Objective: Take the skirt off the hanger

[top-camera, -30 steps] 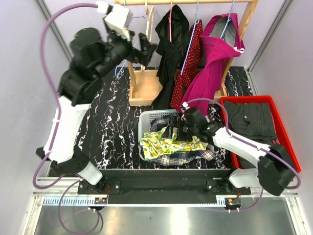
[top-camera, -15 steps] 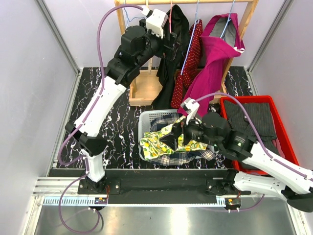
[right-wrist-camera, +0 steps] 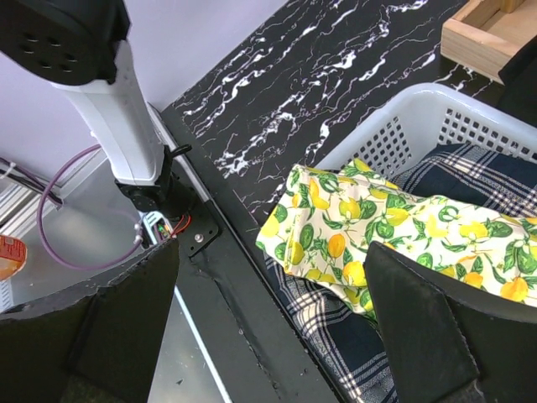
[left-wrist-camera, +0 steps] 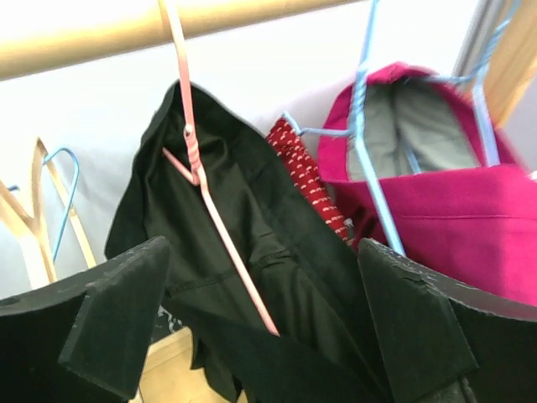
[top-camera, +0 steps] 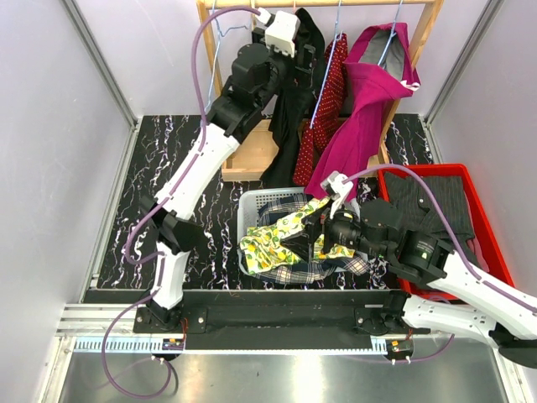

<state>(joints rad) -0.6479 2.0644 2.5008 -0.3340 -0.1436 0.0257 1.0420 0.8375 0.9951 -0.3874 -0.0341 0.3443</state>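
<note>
A black garment hangs on a pink hanger from the wooden rail; it also fills the left wrist view. Whether it is the skirt I cannot tell. Beside it hang a red dotted garment and a magenta garment on blue hangers. My left gripper is open, just in front of the black garment's upper part, with the hanger's arm between its jaws in the left wrist view. My right gripper is open and empty above the basket.
The white basket holds a lemon-print cloth over a plaid cloth. A red crate with a dark garment stands at the right. The wooden rack base stands behind the basket. An empty blue hanger hangs at the left.
My left arm has swung right along the rail to the black garment. My right gripper has lifted out of the basket and drawn back, leaving the lemon-print cloth behind.
</note>
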